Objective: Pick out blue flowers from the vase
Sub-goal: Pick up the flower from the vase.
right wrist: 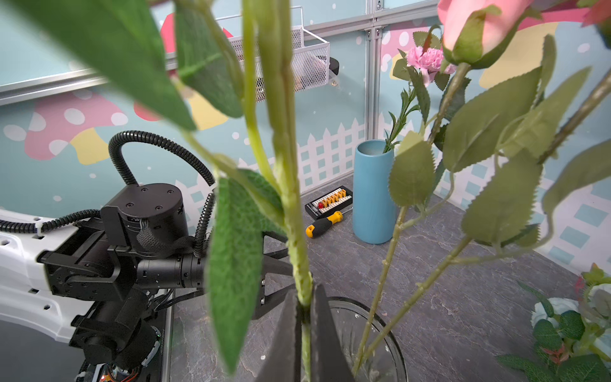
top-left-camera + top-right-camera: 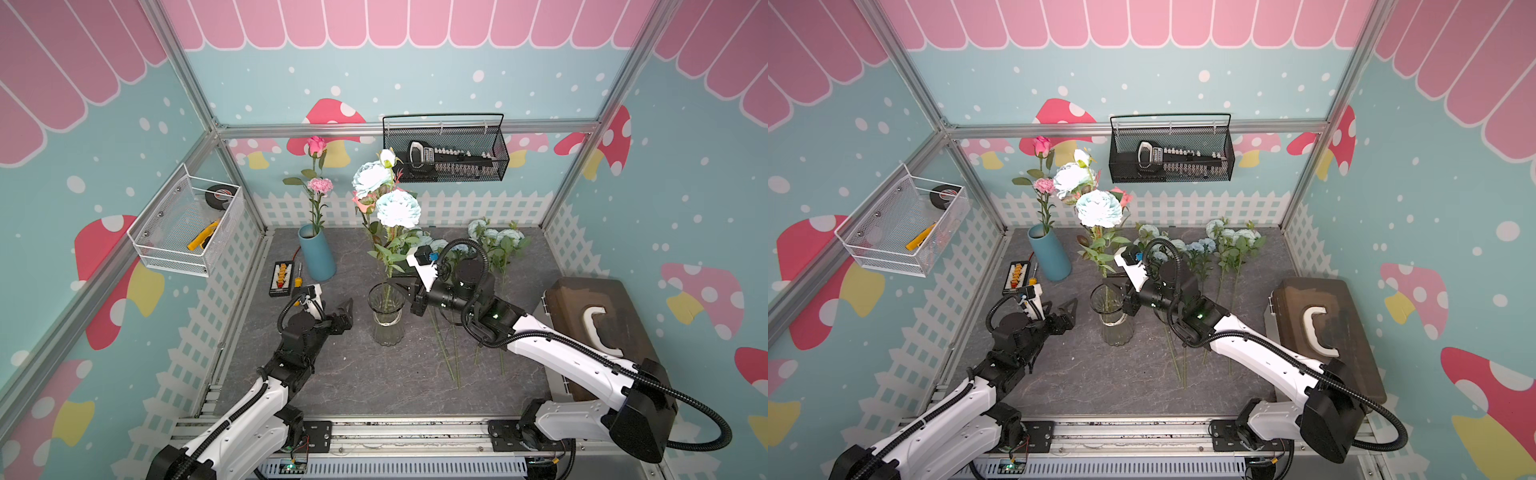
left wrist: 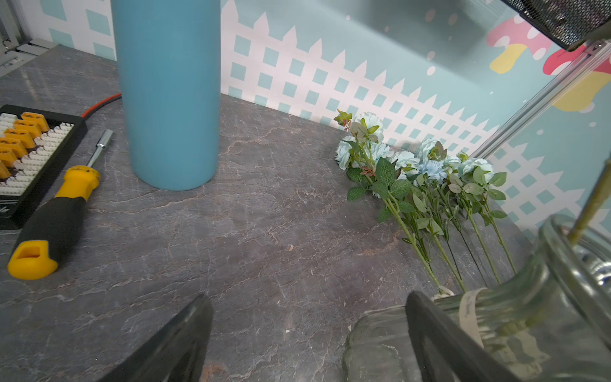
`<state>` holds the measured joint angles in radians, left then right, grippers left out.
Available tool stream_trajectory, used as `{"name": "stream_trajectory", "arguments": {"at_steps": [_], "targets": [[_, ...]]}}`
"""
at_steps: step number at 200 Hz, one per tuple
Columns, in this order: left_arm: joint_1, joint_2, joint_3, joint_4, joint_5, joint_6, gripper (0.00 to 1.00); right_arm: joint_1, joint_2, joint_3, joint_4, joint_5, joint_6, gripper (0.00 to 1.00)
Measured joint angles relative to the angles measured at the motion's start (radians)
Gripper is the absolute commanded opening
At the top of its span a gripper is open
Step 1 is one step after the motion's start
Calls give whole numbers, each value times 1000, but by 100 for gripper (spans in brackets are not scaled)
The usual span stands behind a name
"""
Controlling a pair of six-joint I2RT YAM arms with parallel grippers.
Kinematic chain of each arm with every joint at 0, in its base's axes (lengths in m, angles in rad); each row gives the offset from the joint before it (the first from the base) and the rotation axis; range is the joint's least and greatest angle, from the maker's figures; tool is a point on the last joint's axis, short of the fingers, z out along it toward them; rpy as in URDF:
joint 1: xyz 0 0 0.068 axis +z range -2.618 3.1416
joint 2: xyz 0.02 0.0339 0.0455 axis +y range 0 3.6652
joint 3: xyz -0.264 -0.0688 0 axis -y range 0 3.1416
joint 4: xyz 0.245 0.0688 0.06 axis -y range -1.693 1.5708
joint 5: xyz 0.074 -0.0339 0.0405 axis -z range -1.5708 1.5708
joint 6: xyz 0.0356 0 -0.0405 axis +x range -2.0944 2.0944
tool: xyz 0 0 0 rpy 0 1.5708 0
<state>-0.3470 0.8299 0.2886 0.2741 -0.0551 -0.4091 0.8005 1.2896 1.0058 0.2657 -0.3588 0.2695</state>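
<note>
A clear glass vase stands mid-table and holds two tall blue flowers and two salmon roses. My right gripper is shut on a thick green leafy stem just above the vase rim; in a top view that stem leads up to the pale blue blooms. Thinner rose stems stand free beside it. My left gripper is open with nothing between its fingers, low on the left of the vase, not touching the glass. Several more blue flowers lie on the table at the back right.
A teal vase with a pink rose and a carnation stands back left, next to a yellow-handled screwdriver and a connector tray. A brown box sits on the right. Wire baskets hang on the walls.
</note>
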Motion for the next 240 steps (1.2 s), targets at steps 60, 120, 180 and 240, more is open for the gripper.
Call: {"name": "stream_trajectory", "arguments": {"at_steps": [60, 120, 180, 240], "targets": [[0, -10, -2, 0, 0, 0, 92, 7, 1, -70, 68, 12, 4, 0], [0, -6, -3, 0, 0, 0, 92, 12, -63, -66, 56, 57, 2, 0], [0, 5, -3, 0, 0, 0, 92, 12, -108, 107, -41, 71, -13, 0], [0, 1, -3, 0, 0, 0, 92, 12, -140, 343, -269, 105, -14, 0]]}}
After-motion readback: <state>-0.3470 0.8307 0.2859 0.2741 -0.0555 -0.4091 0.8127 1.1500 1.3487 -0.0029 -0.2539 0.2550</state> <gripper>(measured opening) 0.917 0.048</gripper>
